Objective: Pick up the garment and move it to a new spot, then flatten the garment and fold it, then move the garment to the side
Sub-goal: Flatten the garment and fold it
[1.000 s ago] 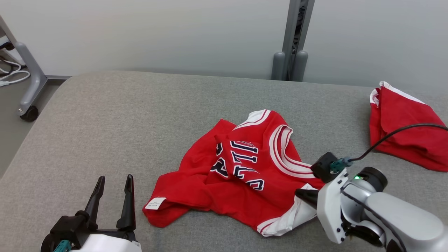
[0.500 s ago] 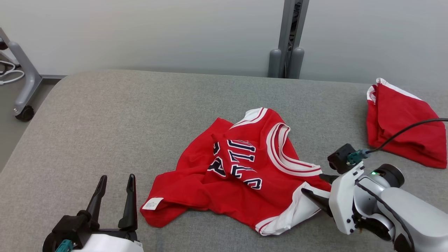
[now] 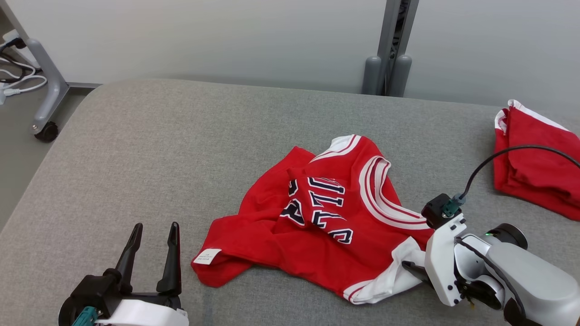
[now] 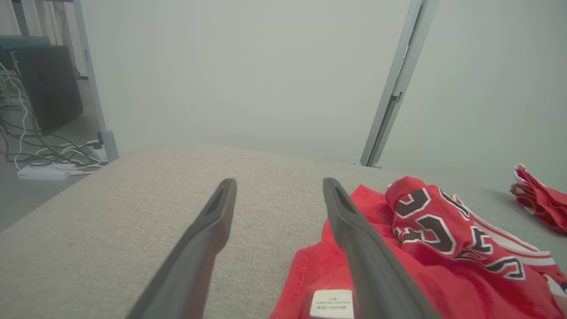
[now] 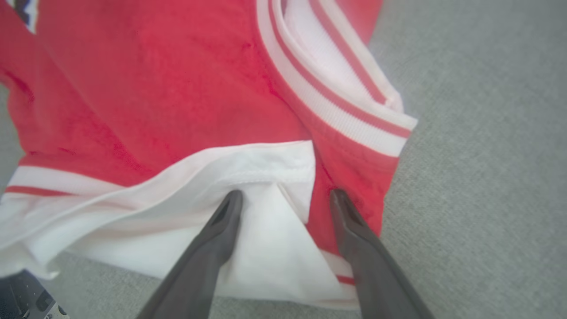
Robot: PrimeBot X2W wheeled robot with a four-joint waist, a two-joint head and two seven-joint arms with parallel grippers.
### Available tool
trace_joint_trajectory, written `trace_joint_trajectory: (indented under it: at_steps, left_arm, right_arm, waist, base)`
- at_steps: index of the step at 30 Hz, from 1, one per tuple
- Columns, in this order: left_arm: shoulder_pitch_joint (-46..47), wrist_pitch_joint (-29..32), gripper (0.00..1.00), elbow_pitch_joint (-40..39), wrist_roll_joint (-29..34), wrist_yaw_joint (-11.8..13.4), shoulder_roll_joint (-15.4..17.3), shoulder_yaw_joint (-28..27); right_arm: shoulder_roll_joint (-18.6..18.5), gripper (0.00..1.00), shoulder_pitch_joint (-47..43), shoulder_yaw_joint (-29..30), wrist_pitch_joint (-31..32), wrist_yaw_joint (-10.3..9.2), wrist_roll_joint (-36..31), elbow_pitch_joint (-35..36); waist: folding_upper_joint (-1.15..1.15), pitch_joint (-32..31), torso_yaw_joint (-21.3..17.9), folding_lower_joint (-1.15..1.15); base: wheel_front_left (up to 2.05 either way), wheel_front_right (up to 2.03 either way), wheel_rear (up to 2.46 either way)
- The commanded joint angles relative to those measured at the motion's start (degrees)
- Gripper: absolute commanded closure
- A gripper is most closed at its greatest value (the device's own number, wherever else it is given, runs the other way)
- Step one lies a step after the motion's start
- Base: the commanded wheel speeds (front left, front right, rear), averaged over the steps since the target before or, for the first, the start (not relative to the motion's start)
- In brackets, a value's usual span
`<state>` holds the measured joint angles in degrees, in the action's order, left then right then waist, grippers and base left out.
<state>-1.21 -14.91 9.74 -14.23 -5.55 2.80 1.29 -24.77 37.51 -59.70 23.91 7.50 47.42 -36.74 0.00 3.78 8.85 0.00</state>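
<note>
A grey cloth-covered table runs across the head view, with a pale wall behind its far edge. A grey post stands against that wall.

A red jersey lies crumpled near the middle of the table, a little toward the near edge. It has white and red striped trim and dark letters edged in white, bunched into folds. Its white-trimmed corner points toward the near right.

A second red garment lies in a folded heap at the right edge, well apart from the jersey.

The white right arm reaches in from the near right corner, with a black cable looping up from its wrist. The right gripper sits at the jersey's white-trimmed corner. Its two dark fingers are spread wide, with a raised fold of white cloth between them and nothing pinched.

The left gripper sits by the near edge, to the left of the jersey. Its fingers are also spread apart and hold nothing; one finger lies just beside the jersey's hem.

A small white label shows on the hem nearest the left gripper.
</note>
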Motion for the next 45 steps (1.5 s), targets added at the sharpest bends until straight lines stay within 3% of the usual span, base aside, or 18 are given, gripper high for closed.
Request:
trace_joint_trajectory:
  at_steps: [1,2,3,4,5,18,27,36,37,39,45]
  left_arm:
    - [0.93,-0.30,0.00,0.08,-0.51,-0.21,0.22,0.06]
    - [0.94,-0.30,0.00,0.11,-0.51,-0.23,0.21,0.08]
    - [0.98,-0.30,0.00,0.17,-0.53,-0.25,0.21,0.14]
    - [1.03,-0.30,0.00,0.22,-0.51,-0.27,0.22,0.11]
    - [1.05,-0.30,0.00,0.26,-0.54,-0.27,0.22,0.00]
    - [0.51,-0.30,0.00,0.21,0.08,-0.29,0.22,-0.92]
    - [-0.17,-0.30,0.00,-0.14,0.42,-0.42,0.21,-1.26]
    - [0.08,-0.30,0.00,-0.07,0.67,-0.67,0.21,-1.44]
    - [0.23,-0.29,0.00,-0.09,0.71,-0.71,0.22,-1.45]
    - [0.44,-0.30,0.00,-0.10,0.77,-0.78,0.22,-1.52]
    - [0.60,-0.30,0.00,-0.04,1.05,-1.07,0.22,-1.57]
  right_arm:
    - [0.46,0.00,0.64,-0.36,0.80,-0.02,0.25,-1.29]
    - [0.72,0.00,0.85,-0.44,0.78,-0.02,0.31,-1.80]
    - [0.92,0.55,1.06,-0.73,0.41,-0.02,0.19,-2.08]
    - [1.14,0.85,1.30,-0.78,-0.35,-0.02,0.18,-2.11]
    - [1.37,1.00,1.40,-0.96,-0.78,-0.02,0.57,-1.99]
    - [-0.84,1.00,1.75,-2.02,-12.86,-0.02,0.60,2.04]
    - [-4.90,1.00,-3.54,-0.78,-23.74,-0.02,2.46,9.38]
    - [-6.13,1.00,-9.07,-1.30,-25.48,-0.02,4.45,10.79]
    - [-5.80,0.72,-9.33,-1.17,-25.37,-0.02,4.79,10.61]
    - [-5.51,0.00,-9.18,-0.84,-26.23,-0.02,4.32,10.59]
    - [-5.92,0.00,-8.89,-0.61,-25.59,-0.02,4.06,10.50]
  waist:
    - [0.00,0.19,0.31,0.00]
    - [0.00,0.26,0.43,0.00]
    - [0.00,0.34,0.59,0.00]
    - [0.00,0.39,0.73,0.00]
    - [0.00,0.40,0.81,0.00]
    - [0.00,-0.43,-0.76,0.00]
    - [0.00,-0.60,-2.30,0.00]
    - [0.00,-0.29,-3.74,0.00]
    - [0.00,-0.28,-3.90,0.00]
    - [0.00,-0.26,-4.20,0.00]
    - [0.00,-0.27,-4.46,0.00]
  base:
    - [0.00,0.00,0.00]
    - [0.00,0.00,0.00]
    - [0.00,0.00,0.00]
    - [0.00,0.00,0.00]
    - [0.00,0.00,0.00]
    - [0.00,0.00,0.00]
    - [0.00,0.00,0.00]
    - [0.00,0.00,0.00]
    - [0.00,0.00,0.00]
    - [0.00,0.00,0.00]
    - [0.00,0.00,0.00]
